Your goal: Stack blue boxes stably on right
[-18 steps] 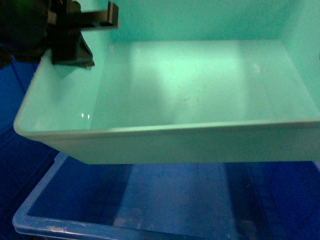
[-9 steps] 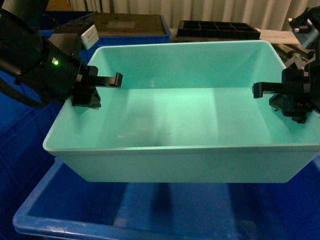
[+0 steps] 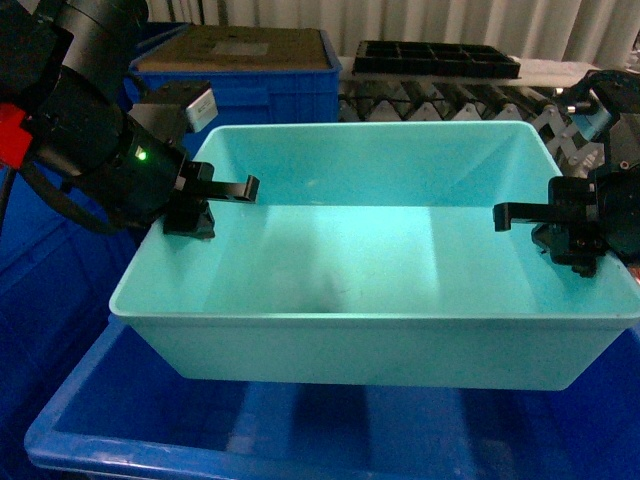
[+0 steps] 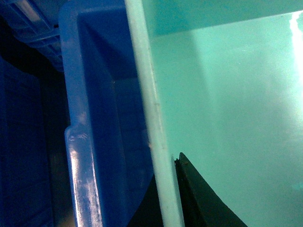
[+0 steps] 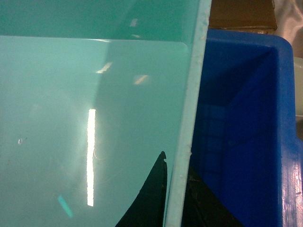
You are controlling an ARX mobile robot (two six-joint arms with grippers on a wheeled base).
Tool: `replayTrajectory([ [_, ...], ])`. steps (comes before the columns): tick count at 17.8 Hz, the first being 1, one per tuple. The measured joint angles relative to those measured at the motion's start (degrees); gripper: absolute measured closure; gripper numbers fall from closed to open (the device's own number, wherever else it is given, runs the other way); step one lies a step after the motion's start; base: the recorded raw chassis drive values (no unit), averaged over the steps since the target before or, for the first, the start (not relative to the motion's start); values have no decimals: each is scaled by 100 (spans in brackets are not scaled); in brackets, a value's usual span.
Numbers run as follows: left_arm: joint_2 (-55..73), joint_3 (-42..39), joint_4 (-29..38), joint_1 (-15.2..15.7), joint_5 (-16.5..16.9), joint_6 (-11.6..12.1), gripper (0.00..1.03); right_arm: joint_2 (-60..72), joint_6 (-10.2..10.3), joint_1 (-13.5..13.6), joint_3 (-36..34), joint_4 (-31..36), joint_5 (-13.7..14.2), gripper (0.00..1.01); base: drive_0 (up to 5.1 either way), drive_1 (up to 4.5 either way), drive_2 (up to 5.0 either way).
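Head view: the turquoise tub hangs above the dark-blue crate, left gripper and right gripper jaws clamped on opposite rims (thin, glossy); uneven lowering could tilt or slip it.

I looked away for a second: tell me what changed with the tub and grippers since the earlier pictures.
The turquoise tub moved down and away from the head camera, toward the dark-blue crate below. The left gripper and right gripper stayed clamped on its side rims, and the crate stayed put.
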Motion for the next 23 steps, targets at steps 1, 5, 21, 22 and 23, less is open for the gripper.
replayTrajectory([
  [1, 70, 50, -83, 20, 28, -90, 101, 37, -4, -22, 17, -20, -15, 94, 0, 0, 0],
  [5, 192, 63, -37, 26, 42, -269, 101, 192, -133, -131, 190, -92, -90, 94, 0, 0, 0],
  [21, 302, 13, -9, -94, -87, -409, 101, 229, -348, -192, 212, -127, -149, 94, 0, 0, 0],
  [22, 302, 13, -9, -94, -87, -409, 101, 229, -348, -192, 212, -127, -149, 94, 0, 0, 0],
  [23, 302, 13, -9, -94, -87, -411, 101, 229, -348, -192, 214, -127, -149, 94, 0, 0, 0],
])
